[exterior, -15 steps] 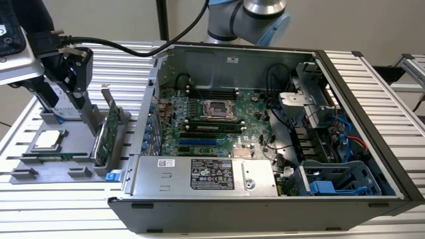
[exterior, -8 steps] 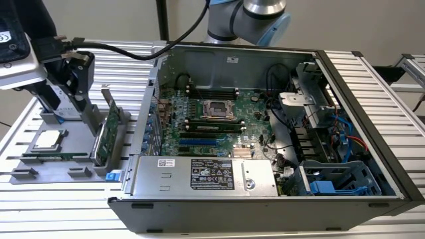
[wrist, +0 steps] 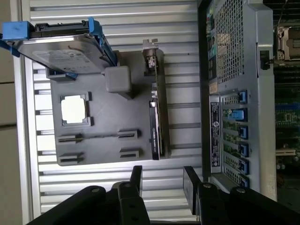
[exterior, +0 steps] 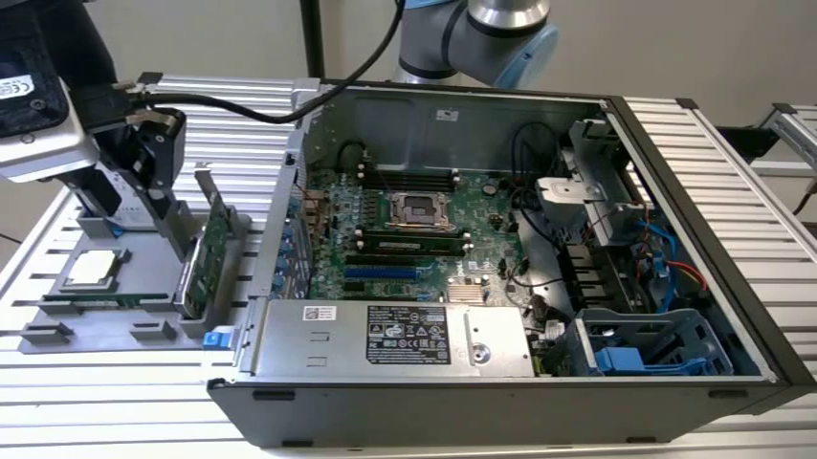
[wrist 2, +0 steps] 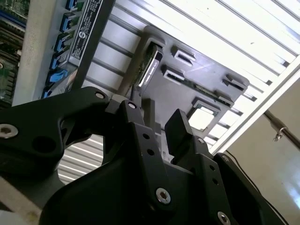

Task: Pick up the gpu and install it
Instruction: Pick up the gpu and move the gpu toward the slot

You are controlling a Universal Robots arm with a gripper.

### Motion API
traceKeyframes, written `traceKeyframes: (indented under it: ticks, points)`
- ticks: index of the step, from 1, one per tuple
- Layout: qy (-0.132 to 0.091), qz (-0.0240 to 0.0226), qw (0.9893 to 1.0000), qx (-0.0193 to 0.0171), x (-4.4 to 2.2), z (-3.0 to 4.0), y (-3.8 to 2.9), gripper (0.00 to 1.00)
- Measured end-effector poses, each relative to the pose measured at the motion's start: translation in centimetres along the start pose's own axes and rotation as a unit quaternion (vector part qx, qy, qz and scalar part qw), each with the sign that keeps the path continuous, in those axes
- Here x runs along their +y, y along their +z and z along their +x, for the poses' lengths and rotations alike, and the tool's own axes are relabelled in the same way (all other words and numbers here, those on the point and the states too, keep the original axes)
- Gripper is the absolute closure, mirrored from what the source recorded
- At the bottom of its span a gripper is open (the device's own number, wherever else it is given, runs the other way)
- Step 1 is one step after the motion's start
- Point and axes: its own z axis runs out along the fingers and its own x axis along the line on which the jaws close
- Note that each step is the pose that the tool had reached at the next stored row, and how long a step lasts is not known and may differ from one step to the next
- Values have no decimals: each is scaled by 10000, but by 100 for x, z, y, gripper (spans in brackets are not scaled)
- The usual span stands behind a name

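Edgewise, gpu (exterior: 209,256) (long axis alongside case wall (exterior: 283,239)).

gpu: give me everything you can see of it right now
The gpu is a flat green circuit card with a black cooler block on one face and a long silver bracket at one end. It stands upright on its long edge, seated in a slot of the grey holder tray, between the tray's other parts and the open computer case. Only the tray visibly touches it. The gripper is open and lined up with the card's edge, not closed on it.
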Motion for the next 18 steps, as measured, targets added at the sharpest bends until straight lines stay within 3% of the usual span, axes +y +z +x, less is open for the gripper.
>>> traceKeyframes:
  ticks: [18]
  points:
    - [0,0,10000,-1,24,1,193,0]
